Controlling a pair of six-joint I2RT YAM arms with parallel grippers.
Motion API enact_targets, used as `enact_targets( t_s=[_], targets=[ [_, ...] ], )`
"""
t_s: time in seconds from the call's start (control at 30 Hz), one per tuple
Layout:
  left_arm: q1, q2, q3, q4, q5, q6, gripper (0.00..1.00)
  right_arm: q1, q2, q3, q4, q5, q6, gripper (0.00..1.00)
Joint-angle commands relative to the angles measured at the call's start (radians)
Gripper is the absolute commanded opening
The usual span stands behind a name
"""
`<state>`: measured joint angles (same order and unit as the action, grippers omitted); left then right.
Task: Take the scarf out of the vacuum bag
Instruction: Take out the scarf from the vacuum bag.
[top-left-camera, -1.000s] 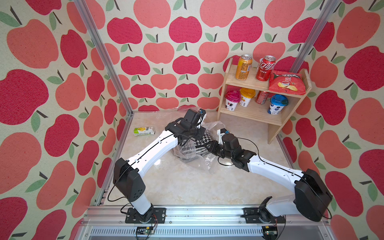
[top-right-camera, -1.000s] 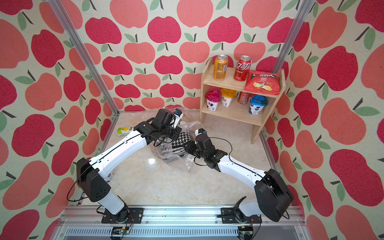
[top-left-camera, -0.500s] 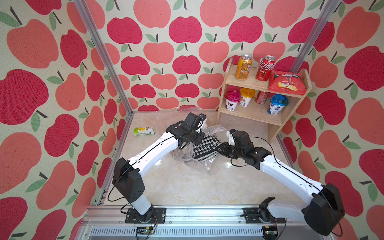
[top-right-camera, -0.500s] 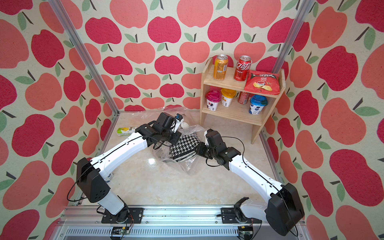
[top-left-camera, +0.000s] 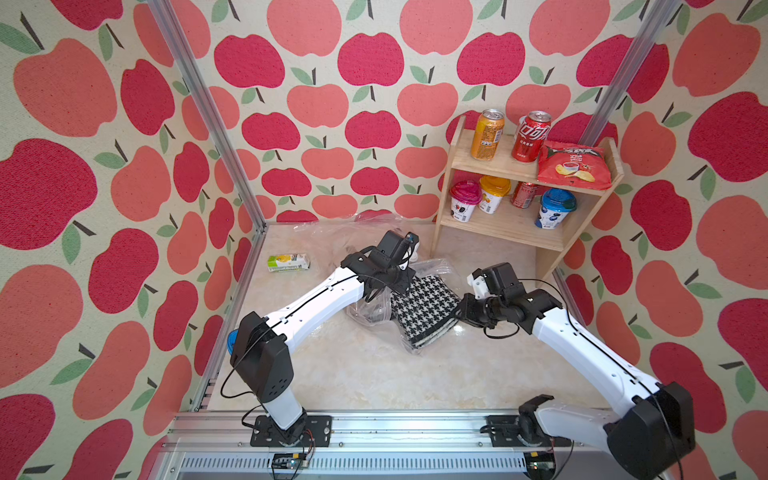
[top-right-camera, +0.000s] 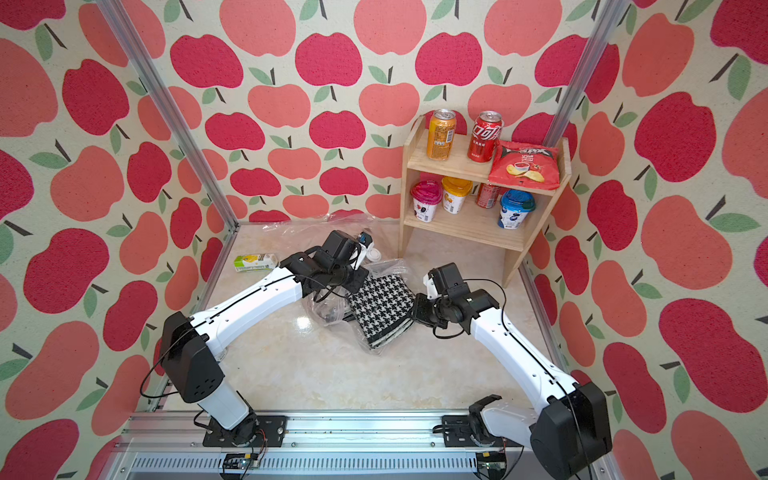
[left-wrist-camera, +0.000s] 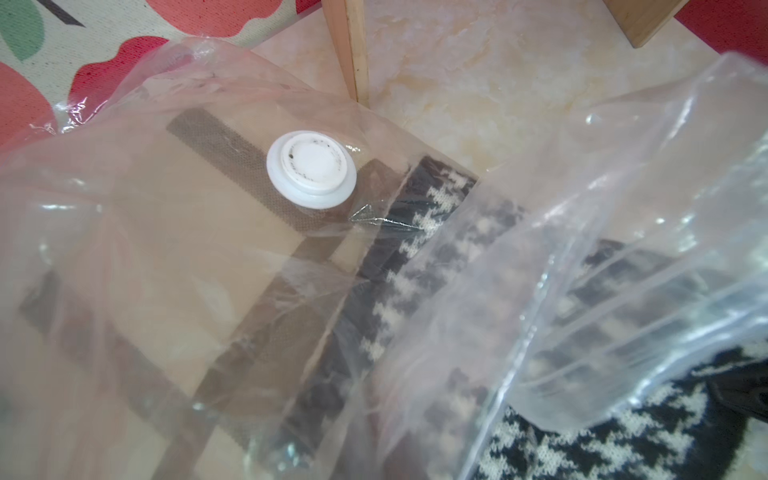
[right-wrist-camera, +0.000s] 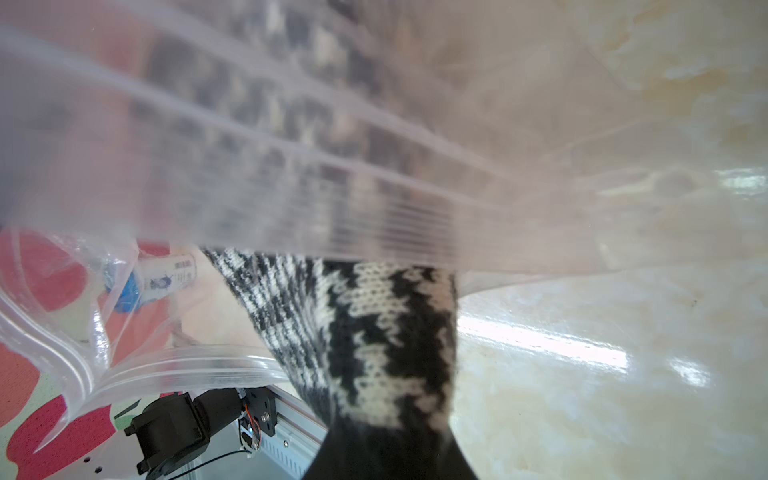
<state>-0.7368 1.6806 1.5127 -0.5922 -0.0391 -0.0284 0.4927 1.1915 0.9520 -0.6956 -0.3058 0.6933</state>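
There is one scarf (top-left-camera: 424, 307) and one vacuum bag (top-left-camera: 368, 309). The scarf is thick, soft knitted yarn, folded into a flat block, with a black-and-white jagged check. The bag is thin clear plastic, shiny and full of crinkles, with one round white cap (left-wrist-camera: 311, 168) on its face. Both lie in the middle of the table (top-left-camera: 374, 374), which is smooth, pale and glossy like marble. The scarf sticks out of the bag's open mouth: most of it is bare, and the end near the cap is under plastic.

Two arms reach in. The left gripper (top-left-camera: 401, 284) is pressed together on the bag's top sheet at the far edge of the scarf. The right gripper (top-left-camera: 463, 309) pinches the scarf's near corner. In the right wrist view the knit runs straight into it, between the bag's two ribbed zip strips.

One wooden shelf (top-left-camera: 505, 228) with two boards stands in the far corner. It holds three metal cans — an orange can (top-left-camera: 487, 135) and a red can (top-left-camera: 532, 137) on top, and a third can (top-left-camera: 523, 194) below. There are also three plastic cups (top-left-camera: 493, 194) with pink, orange and blue lids, and one puffy red chip bag (top-left-camera: 575, 164). One small green-and-yellow carton (top-left-camera: 289, 262) lies flat on the left arm's side.
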Motion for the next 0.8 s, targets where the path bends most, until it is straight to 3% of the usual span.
enact_targets(
  t_s=[0.0, 0.27, 0.57, 0.77],
  targets=[
    [-0.002, 0.050, -0.016, 0.038, -0.041, -0.001, 0.00, -0.037, -0.023, 0.037, -0.150, -0.057, -0.069, 0.20],
    [-0.002, 0.114, -0.009, 0.055, -0.038, -0.015, 0.00, -0.095, 0.038, 0.077, -0.291, -0.038, -0.153, 0.17],
    [0.006, 0.136, -0.005, 0.066, -0.035, -0.008, 0.00, -0.122, 0.141, 0.182, -0.426, 0.180, -0.229, 0.17],
    [0.038, 0.163, 0.039, 0.027, -0.035, -0.010, 0.00, -0.191, 0.225, 0.233, -0.488, 0.250, -0.307, 0.17]
  ],
)
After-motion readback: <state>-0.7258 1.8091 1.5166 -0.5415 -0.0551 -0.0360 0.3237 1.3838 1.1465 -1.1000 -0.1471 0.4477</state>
